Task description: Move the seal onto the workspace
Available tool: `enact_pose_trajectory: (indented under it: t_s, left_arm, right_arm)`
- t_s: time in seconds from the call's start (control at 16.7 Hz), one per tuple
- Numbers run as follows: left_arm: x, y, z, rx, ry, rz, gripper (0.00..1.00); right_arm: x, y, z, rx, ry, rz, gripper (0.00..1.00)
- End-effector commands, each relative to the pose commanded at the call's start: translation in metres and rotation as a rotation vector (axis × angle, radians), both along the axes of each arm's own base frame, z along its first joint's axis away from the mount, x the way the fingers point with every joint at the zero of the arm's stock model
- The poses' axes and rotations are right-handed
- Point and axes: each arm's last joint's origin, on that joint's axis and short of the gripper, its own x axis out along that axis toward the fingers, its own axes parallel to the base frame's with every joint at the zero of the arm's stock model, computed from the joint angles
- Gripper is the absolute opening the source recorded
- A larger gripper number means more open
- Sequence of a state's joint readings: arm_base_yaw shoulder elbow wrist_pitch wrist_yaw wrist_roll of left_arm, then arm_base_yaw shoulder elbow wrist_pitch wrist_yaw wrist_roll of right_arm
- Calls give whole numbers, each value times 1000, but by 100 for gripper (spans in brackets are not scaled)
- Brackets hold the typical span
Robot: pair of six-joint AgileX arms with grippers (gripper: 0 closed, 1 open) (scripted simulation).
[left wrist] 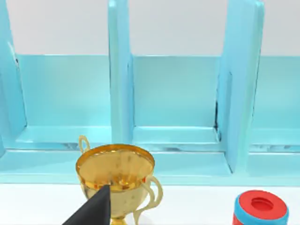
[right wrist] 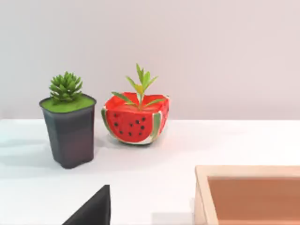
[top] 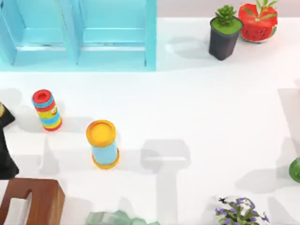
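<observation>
Counting for you: two upright cylinders stand on the workspace [top: 197, 117], a red-capped striped one [top: 46, 110] towards the left and a yellow-capped blue one [top: 102, 144] nearer the middle, well apart. You have two potted plants in the far right corner, a dark pot with a succulent [top: 224, 33] just beside a watermelon-painted pot [top: 257, 21]. One purple-flowered plant [top: 239, 213] sits at the near edge, one dark brown wooden piece [top: 33, 201] at the near left corner, and one light-blue shelf unit [top: 79, 35] along the far left. The left wrist view adds one gold trophy cup [left wrist: 116, 171], standing before the shelf. The right wrist view adds one pale wooden box [right wrist: 248, 194].

You cannot tell where the seal lies.

Your left gripper [left wrist: 93, 208] hangs by the trophy at the table's left edge; your right gripper [right wrist: 91, 208] faces the two pots. You cannot tell whether either is spread or pressed together.

The tabletop is flat, plain white; a pale bare wall [right wrist: 211, 51] stands behind it.
</observation>
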State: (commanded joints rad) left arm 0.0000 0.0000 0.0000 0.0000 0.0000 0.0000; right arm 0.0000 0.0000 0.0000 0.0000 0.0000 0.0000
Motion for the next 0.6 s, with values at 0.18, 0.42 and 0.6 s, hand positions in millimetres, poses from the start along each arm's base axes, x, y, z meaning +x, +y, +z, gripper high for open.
enact_pose_trajectory:
  t_s: [0.18, 0.42, 0.6]
  left_arm:
    - [0, 0, 0, 0, 0, 0, 100]
    - [0, 0, 0, 0, 0, 0, 100]
    - [0, 0, 0, 0, 0, 0, 100]
  right_arm:
    - [0, -1, 2, -8, 10, -9, 100]
    - [2, -8, 29, -76, 133, -78, 100]
    - [12, -17, 56, -122, 348, -125, 100]
